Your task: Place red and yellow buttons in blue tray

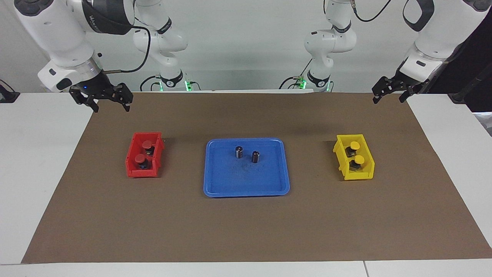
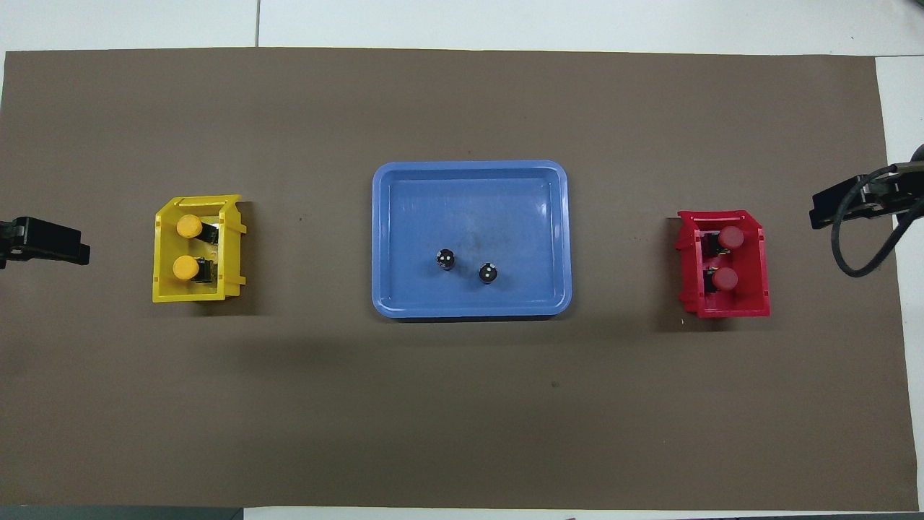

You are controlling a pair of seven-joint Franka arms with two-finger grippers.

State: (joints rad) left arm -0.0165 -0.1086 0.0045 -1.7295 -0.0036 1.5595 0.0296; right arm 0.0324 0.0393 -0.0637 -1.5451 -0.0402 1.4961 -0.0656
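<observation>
- Facing view: a brown mat (image 1: 246, 231) covers the table; the blue tray (image 1: 246, 184) lies at its middle, holding two dark capless cylinders (image 1: 239, 151) standing upright, near each other but apart.
- Facing view: two red buttons (image 1: 147, 144) sit in a small red bin (image 1: 132, 159) toward the right arm's end; two yellow buttons (image 1: 354, 146) sit in a small yellow bin (image 1: 365, 169) toward the left arm's end; both bins stand well apart from the tray.
- Facing view: the right gripper (image 1: 110, 107) hangs over the mat's corner nearest the robots, fingers apart, holding nothing; the left gripper (image 1: 388, 98) hangs over the other near corner, fingers likewise apart and empty; both arms wait.
- Overhead view: the blue tray (image 2: 469, 173) lies central, the cylinders (image 2: 446, 258) in its half nearer the robots; the yellow buttons (image 2: 189, 226) and red buttons (image 2: 730, 237) each lie in a row within their bins; the yellow bin (image 2: 162, 292) and red bin (image 2: 758, 307) flank the tray; only the tips of the left gripper (image 2: 50, 242) and right gripper (image 2: 841, 202) show at the edges.
</observation>
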